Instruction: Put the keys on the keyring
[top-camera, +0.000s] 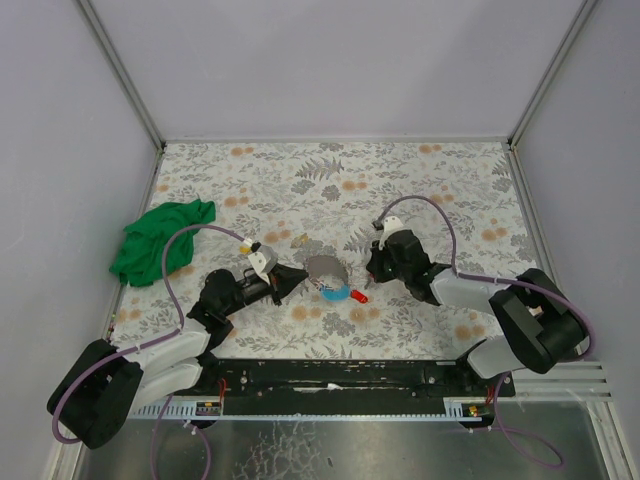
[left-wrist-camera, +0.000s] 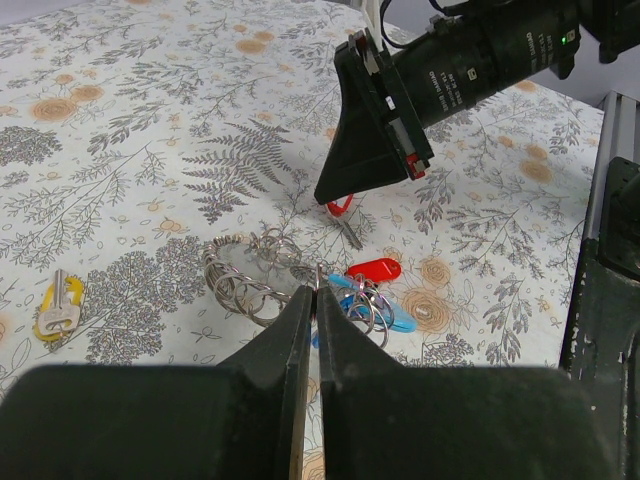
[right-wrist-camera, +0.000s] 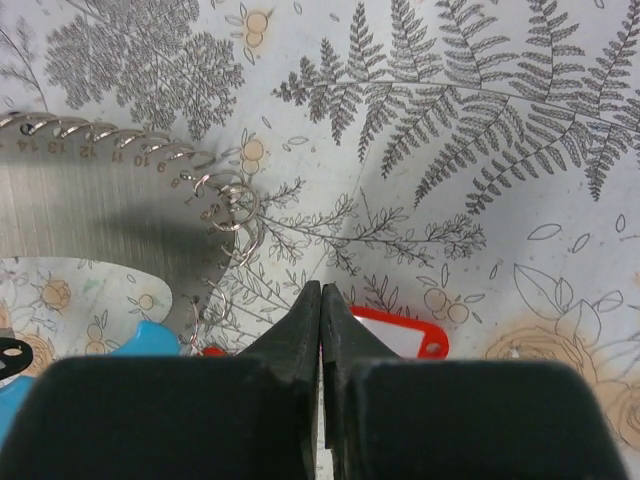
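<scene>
Only the overhead view takes in the green cloth (top-camera: 165, 240) at the left edge of the desk (top-camera: 420, 190), well apart from the keys (top-camera: 336, 293), which lie mid-desk between the two arms. The left wrist view shows a yellow-tagged key (left-wrist-camera: 58, 305) lying off by itself, and a red-tagged key (left-wrist-camera: 343, 212) at the tip of the right pincer (left-wrist-camera: 333, 193), its blade pointing toward that camera. The right wrist view alone makes the keyring (right-wrist-camera: 100, 215) readable: a metal band whose hooked edge is stamped 14, 13, 12, 11, 10. White print on the right arm's black barrel (left-wrist-camera: 480, 60) is too small to read. Another red tag (left-wrist-camera: 372, 270) lies crosswise, just beside the blue tag (left-wrist-camera: 395, 318). The left pincer (left-wrist-camera: 316, 300) is pressed together at the small rings (left-wrist-camera: 250, 285). The right pincer is likewise closed, with nothing seen between its fingers.
</scene>
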